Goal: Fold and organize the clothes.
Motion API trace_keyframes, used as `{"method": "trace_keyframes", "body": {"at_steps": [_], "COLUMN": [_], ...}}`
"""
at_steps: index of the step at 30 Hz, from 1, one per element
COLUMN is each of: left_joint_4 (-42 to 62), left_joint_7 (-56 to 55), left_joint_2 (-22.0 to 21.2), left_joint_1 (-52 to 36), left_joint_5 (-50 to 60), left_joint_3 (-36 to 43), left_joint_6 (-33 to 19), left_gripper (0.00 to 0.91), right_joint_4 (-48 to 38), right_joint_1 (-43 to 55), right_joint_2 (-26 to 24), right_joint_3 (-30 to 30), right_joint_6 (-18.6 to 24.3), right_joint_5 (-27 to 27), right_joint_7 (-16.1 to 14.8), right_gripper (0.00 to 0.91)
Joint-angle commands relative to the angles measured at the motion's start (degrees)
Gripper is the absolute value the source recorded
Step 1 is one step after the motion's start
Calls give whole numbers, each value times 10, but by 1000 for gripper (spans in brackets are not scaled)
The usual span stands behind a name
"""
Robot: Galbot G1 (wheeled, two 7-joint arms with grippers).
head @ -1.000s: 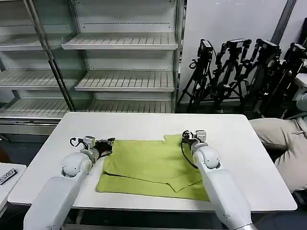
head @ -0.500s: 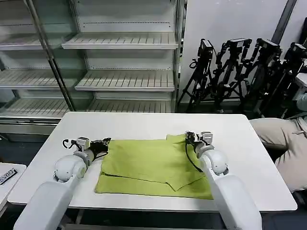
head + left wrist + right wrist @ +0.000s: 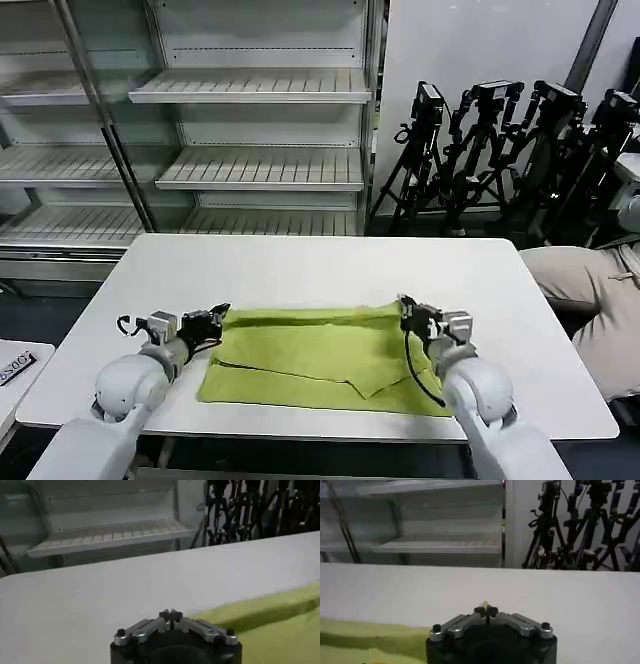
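Observation:
The clothes are one lime-green shirt [image 3: 310,355] lying on the white table [image 3: 300,262] near its front edge, with its far edge lifted and drawn back over the rest. My left gripper [image 3: 218,314] is shut at the shirt's far left corner. My right gripper [image 3: 405,307] is shut on the far right corner. In the left wrist view the jaws [image 3: 171,614] meet tip to tip, with the green fabric [image 3: 280,625] beside them. In the right wrist view a sliver of green pokes out between the closed tips [image 3: 486,611], and the shirt [image 3: 365,640] lies off to one side.
Empty white shelves [image 3: 250,90] stand behind the table, and a cluster of black tripods [image 3: 500,150] at the back right. A seated person's beige trousers [image 3: 590,290] are close to the table's right edge. A low side table [image 3: 15,365] sits at the left.
Both grippers have pulled back toward me and slightly outward. The shirt's far edge came with them, folding over the near part, so the shirt now looks shorter front to back.

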Motion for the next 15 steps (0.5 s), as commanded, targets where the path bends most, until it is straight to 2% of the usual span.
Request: {"method": "trace_keyframes", "body": {"at_steps": [1,4,7,15], "left_joint_4": [-51,-63,-71,-78], "left_joint_7": [-3,-4,-3,-3], "left_joint_2": [3,2,4,10], "left_joint_1": [60,69,81,91], "left_joint_5": [7,19,23,23], "left_joint_3": [-17,-18,-20,-27], "left_joint_6": [-1,0,0,0], "left_gripper": [20,20,20,20], "right_joint_4": [86,93,101,113], "right_joint_1": [-111,-121,-132,-145], "right_joint_2": [-14,-9,-5,4], "right_joint_3": [37,39,38,42], "right_joint_6": [9,10,18,20], "right_joint_5": [-25,-29,-55,-69], "right_joint_7": [-4,-4,-5,-6], "right_gripper": [0,0,0,0]}}
